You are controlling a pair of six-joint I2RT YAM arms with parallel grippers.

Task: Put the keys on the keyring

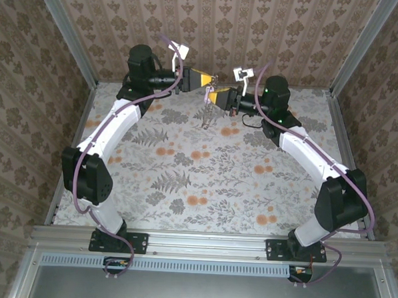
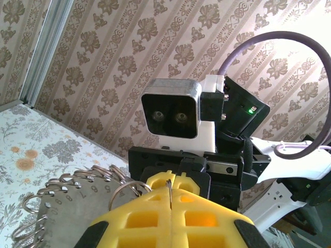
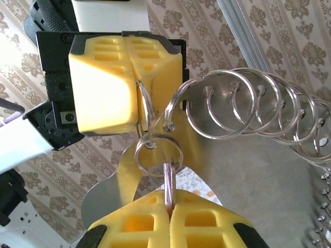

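From the near edge, the two arms rise off their bases and lean in over the flowered desk [image 1: 184, 181], meeting above its far middle, just short of the papered back wall. They work tip to tip up there so each can see the other's load and nothing drags on the cloth.

The right fingers [image 3: 207, 225] are pinched tight on the key [image 3: 167, 180], which shows edge-on as a thin lilac strip. Its long axis stands upright, across the fingers. A small split ring [image 3: 181, 155] circles the strip just clear of the tips.

Beyond it, the left fingers [image 3: 103, 88] are clamped on the keyring [image 3: 146, 111], a thin wire loop also seen edge-on. It hangs out of their seam and meets the small ring at its lower end, so I judge it is held stiff as a target for the key.

Beside it a flat grey plate [image 3: 248, 170] carries a row of larger wire rings [image 3: 269, 82] along its edge. I cannot tell whether the held loop passes through that plate.
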